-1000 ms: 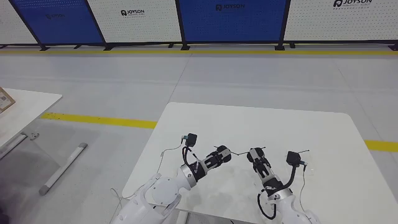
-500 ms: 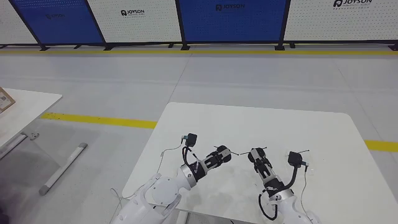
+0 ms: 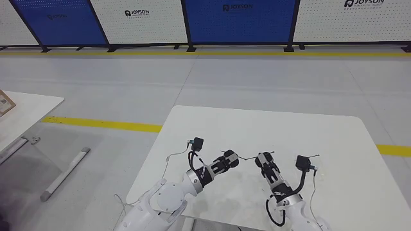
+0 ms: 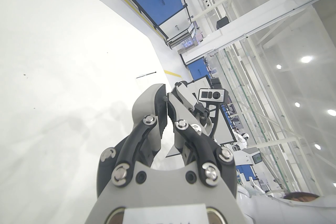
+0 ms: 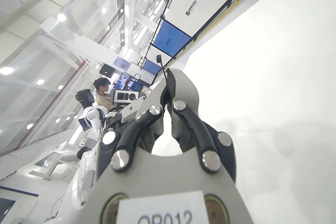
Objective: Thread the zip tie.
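Top view has the left gripper [image 3: 234,160] and right gripper [image 3: 261,160] facing each other just above the table [image 3: 257,122], near its front edge. We see the right one clamped on the zip tie [image 5: 161,64], its head poking free past the fingertips, likely so the slot stays reachable. We read the left as pinched shut on the tail, a small dark nub at its tips.

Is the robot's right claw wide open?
No, the right gripper is closed, pinching a thin black zip tie whose square head pokes out past its fingertips.
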